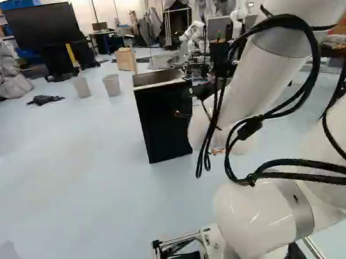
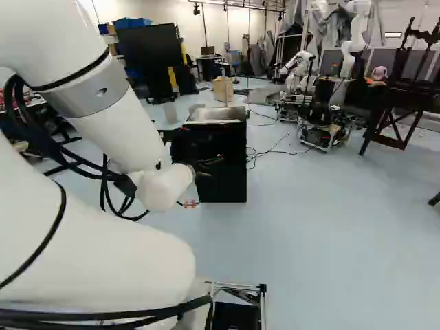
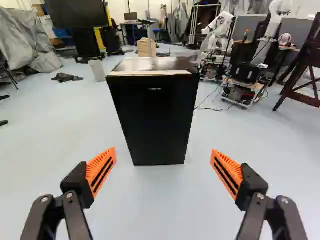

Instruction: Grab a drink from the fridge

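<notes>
And there's our fridge (image 3: 152, 115), upright on the smooth, pale floor (image 3: 60, 125), straight ahead of our gripper (image 2: 205, 181)! Boxy, flat-faced, black, with a sheeny top and a pale front edge. A small light label (image 3: 155, 89) sits high on its face. Our pincer's released, nothing held, its ribbed orange pads (image 3: 101, 171) spread wide, dark-striped wedges. Where the drink is, we can't tell. Behind the fridge, a pale, wooden-looking box (image 3: 146, 48); off to the side, crumpled grey sheeting (image 3: 22, 37)!
</notes>
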### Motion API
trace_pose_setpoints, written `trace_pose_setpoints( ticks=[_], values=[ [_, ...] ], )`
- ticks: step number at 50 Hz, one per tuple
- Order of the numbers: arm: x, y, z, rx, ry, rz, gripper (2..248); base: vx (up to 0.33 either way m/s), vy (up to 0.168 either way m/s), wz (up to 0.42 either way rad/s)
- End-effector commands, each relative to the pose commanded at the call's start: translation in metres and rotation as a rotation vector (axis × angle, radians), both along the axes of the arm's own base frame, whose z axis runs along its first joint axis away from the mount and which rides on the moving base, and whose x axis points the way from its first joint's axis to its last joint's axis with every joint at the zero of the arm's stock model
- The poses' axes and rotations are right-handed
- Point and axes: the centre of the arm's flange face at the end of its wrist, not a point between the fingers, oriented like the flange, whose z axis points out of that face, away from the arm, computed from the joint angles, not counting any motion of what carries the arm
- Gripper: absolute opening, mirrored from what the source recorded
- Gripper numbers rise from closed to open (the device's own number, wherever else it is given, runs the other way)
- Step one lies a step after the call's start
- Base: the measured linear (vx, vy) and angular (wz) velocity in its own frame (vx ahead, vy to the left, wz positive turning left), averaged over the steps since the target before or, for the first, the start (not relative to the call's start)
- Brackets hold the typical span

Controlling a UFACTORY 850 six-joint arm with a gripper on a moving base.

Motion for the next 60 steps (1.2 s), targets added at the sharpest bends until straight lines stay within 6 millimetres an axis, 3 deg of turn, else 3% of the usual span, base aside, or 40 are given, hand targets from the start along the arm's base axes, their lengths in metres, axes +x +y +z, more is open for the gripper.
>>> trace_pose_setpoints(
  ticks=[21,60],
  values=[
    [0.0,0.0,0.0,0.0,0.0,0.0,247,0.026,0.011,-0.012],
    [0.0,0.0,0.0,0.0,0.0,0.0,247,0.116,0.079,-0.024]
  ],
)
